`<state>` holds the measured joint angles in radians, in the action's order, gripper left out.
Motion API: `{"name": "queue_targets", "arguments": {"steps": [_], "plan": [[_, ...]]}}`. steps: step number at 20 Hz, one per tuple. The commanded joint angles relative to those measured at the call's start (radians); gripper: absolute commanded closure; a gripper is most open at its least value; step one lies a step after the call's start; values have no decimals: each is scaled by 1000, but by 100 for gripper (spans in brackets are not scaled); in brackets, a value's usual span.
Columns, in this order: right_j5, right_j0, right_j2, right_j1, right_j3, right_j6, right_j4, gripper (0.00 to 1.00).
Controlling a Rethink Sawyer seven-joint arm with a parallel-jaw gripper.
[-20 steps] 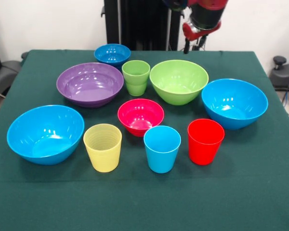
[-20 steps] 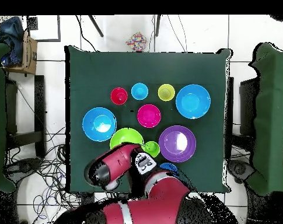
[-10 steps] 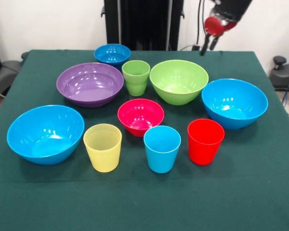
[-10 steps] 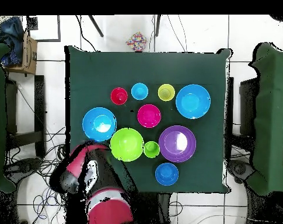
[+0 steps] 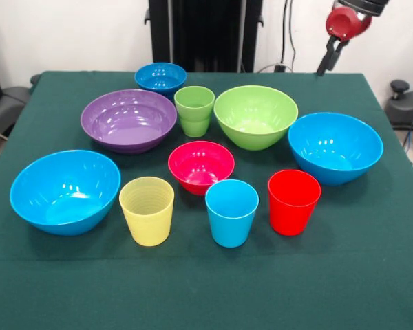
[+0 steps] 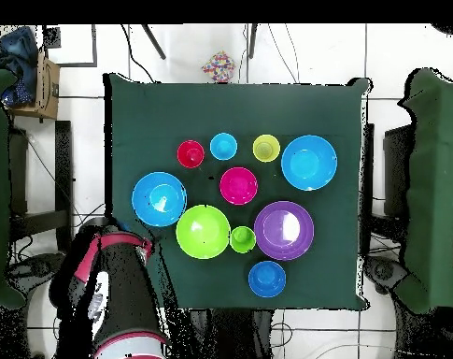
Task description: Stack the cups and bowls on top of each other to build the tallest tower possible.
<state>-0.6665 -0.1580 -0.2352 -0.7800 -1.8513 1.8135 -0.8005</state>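
Where the table (image 5: 206,295) has its far right corner in the front view, look up to find the gripper (image 5: 328,60), hanging in the air just inside that corner, over no cup or bowl. Too small and dark to say if pinched together or spread apart. Close to the far edge, left of the middle, find the small dark blue bowl (image 5: 160,76). Just in front of that, see a row: the wide purple bowl (image 5: 129,119), the green cup (image 5: 194,110) just beside it, then the big lime green bowl (image 5: 255,115). Toward the right edge, spot one big light blue bowl (image 5: 334,146); toward the left edge, spot the other big light blue bowl (image 5: 65,190). Right in the middle, find the small pink-red bowl (image 5: 201,166). Nearest the front edge, count three cups in a line, left to right: the yellow cup (image 5: 146,210), the light blue cup (image 5: 231,212), the red cup (image 5: 293,201). All standing open side up, each alone on the green cloth, none sitting inside another.
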Motion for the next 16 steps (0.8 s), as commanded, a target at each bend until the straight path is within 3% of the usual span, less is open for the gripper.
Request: {"name": "queue_targets", "arguments": {"steps": [1,6,12,16], "plan": [[-61,-5,86,-4,38,74,-72,0],[-72,-50,159,17,13,143,-73,0],[76,-68,235,93,-30,255,-41,0],[83,-77,255,129,-43,273,-7,0]]}}
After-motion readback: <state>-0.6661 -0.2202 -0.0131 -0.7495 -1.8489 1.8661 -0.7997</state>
